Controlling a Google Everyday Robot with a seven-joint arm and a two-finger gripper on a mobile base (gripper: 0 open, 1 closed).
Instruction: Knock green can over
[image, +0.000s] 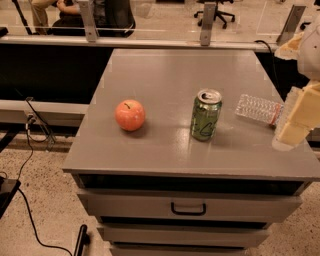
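- The gripper (295, 125) hangs at the tabletop's right edge, at 3 o'clock from the can; I cannot tell whether it is open or closed.
- A clear bottle (259, 109) lies on its side between them, at 2 o'clock from the can.
- The green can (206, 115) stands upright mid-table (165, 75), not yet knocked; a side approach looks suited to a push.
- An apple (130, 115) sits at 9 o'clock, well apart.

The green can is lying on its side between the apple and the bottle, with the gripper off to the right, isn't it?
No: the camera view shows the green can standing upright between the apple and the bottle, with the gripper off to the right.
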